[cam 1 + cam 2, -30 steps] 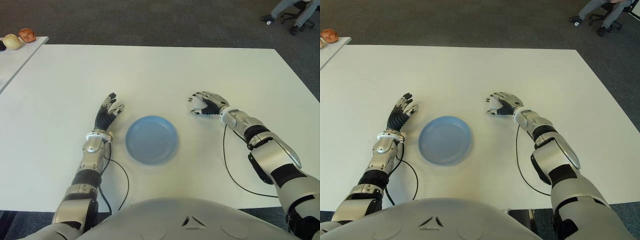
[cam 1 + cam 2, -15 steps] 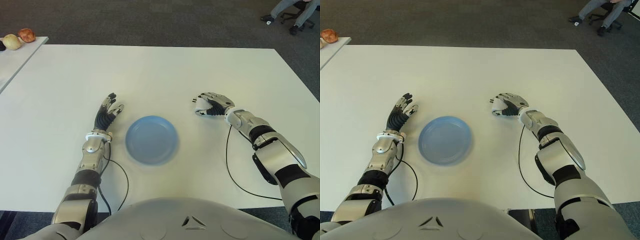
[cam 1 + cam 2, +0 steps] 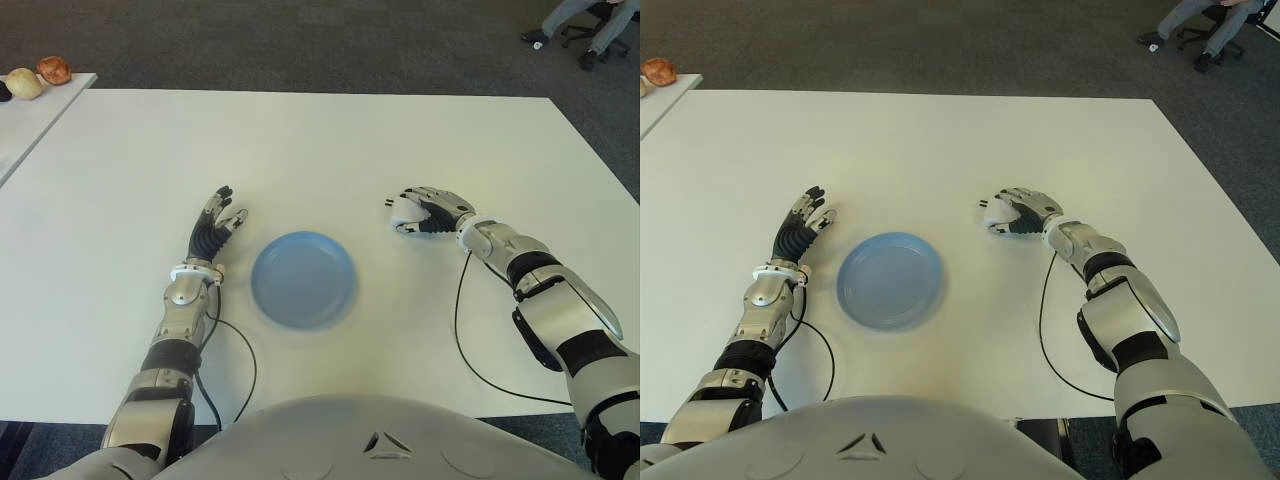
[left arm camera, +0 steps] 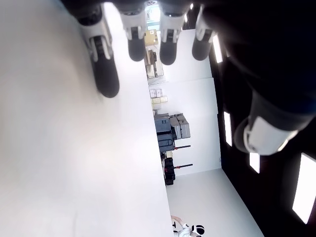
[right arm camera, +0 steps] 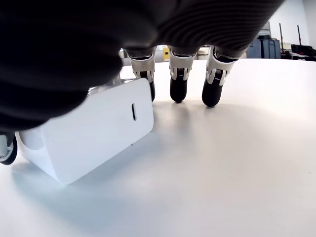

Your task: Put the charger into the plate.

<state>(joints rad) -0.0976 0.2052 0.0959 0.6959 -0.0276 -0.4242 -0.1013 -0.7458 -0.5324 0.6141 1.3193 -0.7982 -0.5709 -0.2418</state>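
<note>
From where I am sitting at the controls, I am seeing two pieces of food [image 3: 37,76] lying on the side table [image 3: 30,120] at the far left, off my working surface. On the white table [image 3: 320,140], my left hand [image 3: 214,226] is showing just to the left of the plate [image 3: 303,279], palm facing sideways with its fingers [image 4: 106,74] stretched out straight and holding nothing. The plate, a pale blue round one, is sitting in the middle before me, between the two hands, with nothing lying in it. To its right, and a little farther from me, my right hand [image 3: 1025,212] is hovering low over the charger [image 5: 94,131], a white block that is lying on the table well apart from the plate. In the right wrist view I am seeing the charger under the palm, with one fingertip coming down at its far edge and the thumb [image 5: 7,148] showing at its other end, while the other fingers [image 5: 178,81] are curling down beside it onto the table; I cannot tell whether the hand is actually gripping it. A black cable [image 3: 462,330] is trailing along each forearm, and a seated person's legs [image 3: 575,20] and an office chair [image 3: 600,15] are showing on the carpet at the far right.
</note>
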